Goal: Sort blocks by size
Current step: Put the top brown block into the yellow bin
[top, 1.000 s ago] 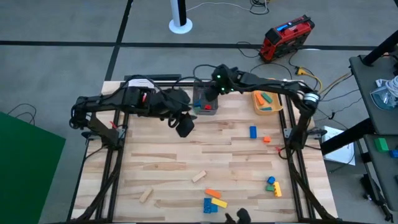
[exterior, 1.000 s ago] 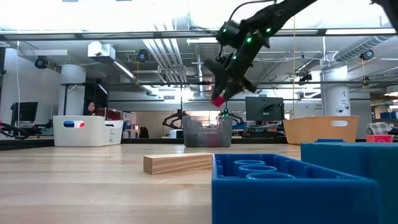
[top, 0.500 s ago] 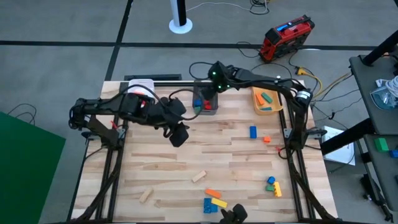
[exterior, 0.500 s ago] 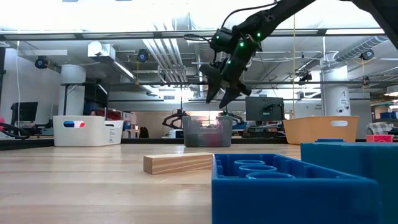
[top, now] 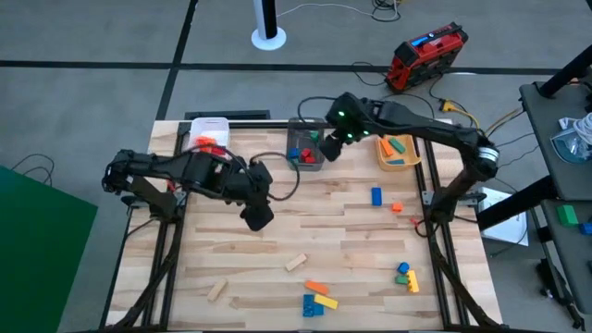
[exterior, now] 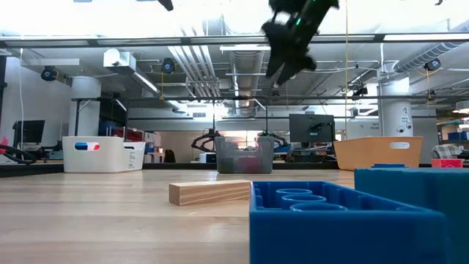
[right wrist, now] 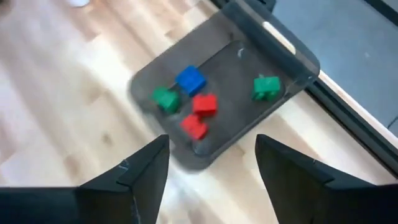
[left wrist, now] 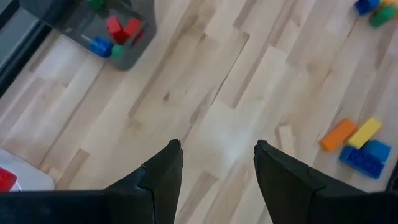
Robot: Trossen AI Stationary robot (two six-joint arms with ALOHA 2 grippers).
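Beside grey bin (top: 304, 148): right jaws (top: 327, 152), agape

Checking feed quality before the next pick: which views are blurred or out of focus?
Right wrist view: motion-smeared over the grey bin. Low view: the near blue block is soft and fills the foreground, and the right claw is smeared. High and left wrist views look sharp.

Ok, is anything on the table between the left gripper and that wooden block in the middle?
Nothing visible. The left gripper hangs open above bare planks, and the wooden block lies nearer the front edge with only clear table between them.
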